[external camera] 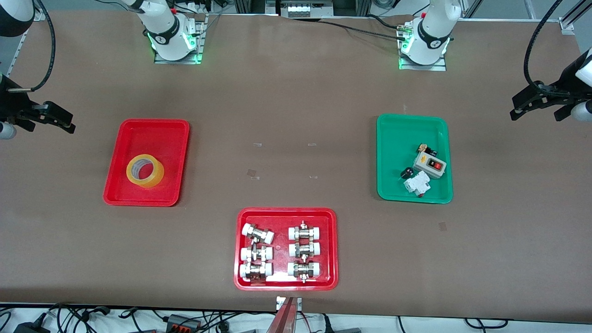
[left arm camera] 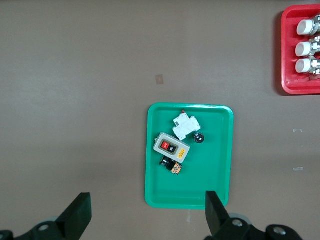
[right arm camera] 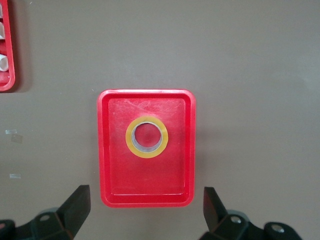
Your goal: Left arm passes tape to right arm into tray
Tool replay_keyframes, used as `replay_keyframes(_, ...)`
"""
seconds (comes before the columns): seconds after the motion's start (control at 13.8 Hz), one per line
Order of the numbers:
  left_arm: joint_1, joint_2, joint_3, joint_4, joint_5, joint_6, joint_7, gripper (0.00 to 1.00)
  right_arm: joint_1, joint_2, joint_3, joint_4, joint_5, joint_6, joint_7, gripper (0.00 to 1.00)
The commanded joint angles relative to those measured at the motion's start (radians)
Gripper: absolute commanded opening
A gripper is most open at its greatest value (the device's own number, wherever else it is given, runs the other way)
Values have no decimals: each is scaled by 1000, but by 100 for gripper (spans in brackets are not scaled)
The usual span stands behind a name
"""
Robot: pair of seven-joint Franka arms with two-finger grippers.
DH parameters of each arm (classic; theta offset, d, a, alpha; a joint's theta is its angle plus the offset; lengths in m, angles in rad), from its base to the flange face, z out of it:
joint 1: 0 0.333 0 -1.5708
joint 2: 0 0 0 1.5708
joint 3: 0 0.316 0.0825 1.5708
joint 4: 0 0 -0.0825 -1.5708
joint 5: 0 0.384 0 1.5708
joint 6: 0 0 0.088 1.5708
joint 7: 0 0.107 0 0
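Note:
The yellow tape [external camera: 145, 170] lies flat in the red tray [external camera: 152, 124] toward the right arm's end of the table. In the right wrist view the tape [right arm camera: 146, 137] sits near the middle of the tray [right arm camera: 107, 150]. My right gripper [external camera: 51, 115] hangs high over the table's edge at that end. Its own view shows the right gripper [right arm camera: 146, 197] open and holding nothing. My left gripper [external camera: 539, 104] is raised over the table's other end, beside the green tray. The left gripper [left arm camera: 146, 205] is open and holds nothing.
A green tray [external camera: 393, 138] holds a grey switch box [external camera: 429, 163] and small electrical parts. A second red tray [external camera: 285, 212], nearest the front camera, holds several white-capped metal fittings. Small tape marks dot the brown tabletop between the trays.

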Motion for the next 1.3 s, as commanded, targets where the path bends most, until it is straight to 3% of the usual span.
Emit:
replay_keyframes(0.0, 2, 0, -3, 11, 24, -12, -8, 100, -15, -26, -3, -14, 68, -49, -13, 100)
replay_keyframes(0.29, 2, 0, -3, 11, 24, -12, -8, 100, -6, -32, 9, -14, -18, -46, -29, 100)
replay_keyframes(1.23, 2, 0, -3, 11, 24, -12, -8, 100, -8, -40, 8, -16, 14, -55, -32, 100)
